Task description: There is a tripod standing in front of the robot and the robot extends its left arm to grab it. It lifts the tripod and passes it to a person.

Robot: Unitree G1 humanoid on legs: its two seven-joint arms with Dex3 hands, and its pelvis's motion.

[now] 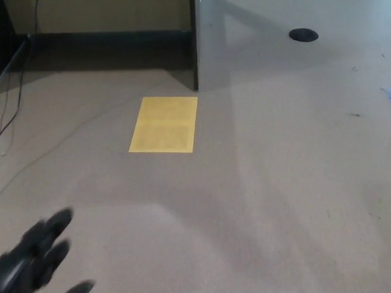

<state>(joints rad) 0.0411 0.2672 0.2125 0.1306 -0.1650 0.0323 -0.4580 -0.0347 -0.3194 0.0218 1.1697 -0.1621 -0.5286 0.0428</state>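
Tripod nowhere in sight: no legs, no column, no head anywhere on the stretch of floor in the head view, so no placing it relative to the hand beyond "outside the picture". Left hand low in the bottom-left corner, fingers spread apart, thumb splayed out to the side, holding nothing, hanging above bare carpet. Right hand not visible at all. Only a yellow sheet flat on the floor well ahead of the hand, a grey partition behind it, a thin cable trailing along the left edge, a dark round spot far off to the upper right. Main risk, as a judgement: reaching blind and closing on air, or knocking the tripod over if just beyond the frame, for want of any view of it. Lesser risk: snagging the cable on a sweep to the left. No person in view to receive anything either.
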